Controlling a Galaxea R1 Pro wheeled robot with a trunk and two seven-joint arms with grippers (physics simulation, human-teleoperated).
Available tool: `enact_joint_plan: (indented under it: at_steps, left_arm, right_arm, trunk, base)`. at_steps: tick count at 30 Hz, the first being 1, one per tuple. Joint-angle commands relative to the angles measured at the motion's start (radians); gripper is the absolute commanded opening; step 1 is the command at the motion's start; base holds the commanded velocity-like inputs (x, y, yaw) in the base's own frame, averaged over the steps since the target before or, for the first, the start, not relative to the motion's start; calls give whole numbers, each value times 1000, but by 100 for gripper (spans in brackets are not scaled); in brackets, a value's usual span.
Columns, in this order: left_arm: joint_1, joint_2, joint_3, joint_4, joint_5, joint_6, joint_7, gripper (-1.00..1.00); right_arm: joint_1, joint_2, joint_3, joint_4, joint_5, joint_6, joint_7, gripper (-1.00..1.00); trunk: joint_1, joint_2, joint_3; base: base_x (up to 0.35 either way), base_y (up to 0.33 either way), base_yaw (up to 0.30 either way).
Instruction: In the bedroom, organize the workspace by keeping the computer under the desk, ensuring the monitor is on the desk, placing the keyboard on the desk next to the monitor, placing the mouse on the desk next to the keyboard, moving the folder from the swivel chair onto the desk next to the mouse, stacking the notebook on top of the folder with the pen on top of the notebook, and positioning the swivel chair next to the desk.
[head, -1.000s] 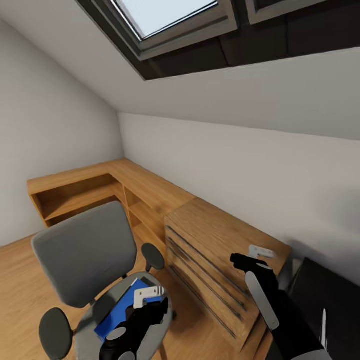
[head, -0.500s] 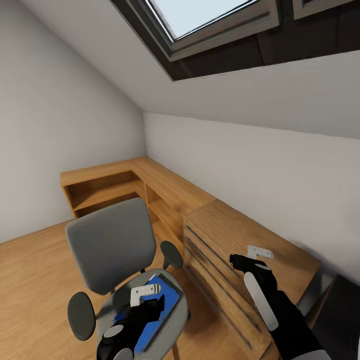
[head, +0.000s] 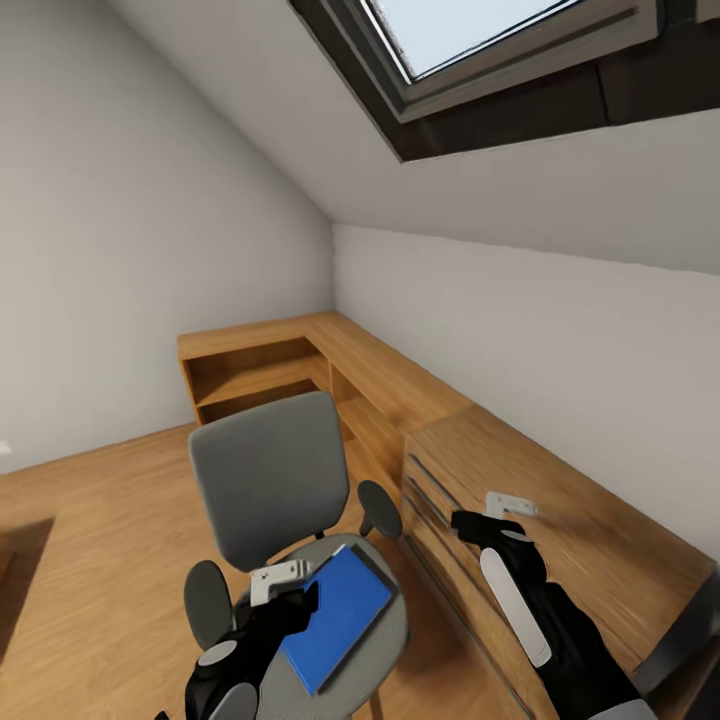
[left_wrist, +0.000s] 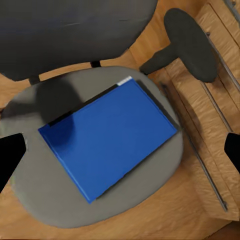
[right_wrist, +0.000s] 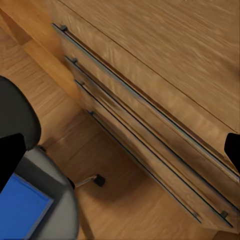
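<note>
on the grey seat of the swivel office chair (head: 270, 480) a flat bright blue folder (head: 336, 616) is seen, below the spread-fingered left gripper (head: 283, 580); the right gripper (head: 490, 513) is held with jaws parted over the wooden drawer unit (head: 520, 520).

The head view has swung left; swivel chair (head: 275, 500) unmoved.

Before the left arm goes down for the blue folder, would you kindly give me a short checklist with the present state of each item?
1. Folder lies flat on the swivel chair seat: ok.
2. Nothing rests on the folder: ok.
3. Left end effector above the folder, fingers wide apart: ok.
4. Folder edge overhangs the seat for a grip: not ok, it lies wholly within the seat.
5. Right end effector away from the chair, over the wooden drawer unit: ok.
6. Desk spot ready for the folder: cannot tell.
</note>
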Motion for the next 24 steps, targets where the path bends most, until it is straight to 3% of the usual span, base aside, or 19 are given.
enact_joint_plan:
  at_steps: [1, 20, 24]
  left_arm:
    - [-2, 1, -2, -1, 6, 2, 8, 100]
    - [-2, 1, 21, -1, 5, 2, 9, 100]
    - [-2, 1, 22, -1, 5, 2, 9, 100]
  right_arm:
    - [-1, -1, 3, -2, -9, 2, -10, 100]
    - [-1, 0, 3, 0, -9, 2, -10, 100]
    - [-1, 0, 3, 0, -9, 3, -9, 100]
  trunk:
    - [0, -1, -2]
    - [0, -1, -2]
    - [0, -1, -2]
  base:
    - [0, 0, 279]
    - [0, 0, 279]
    - [0, 0, 129]
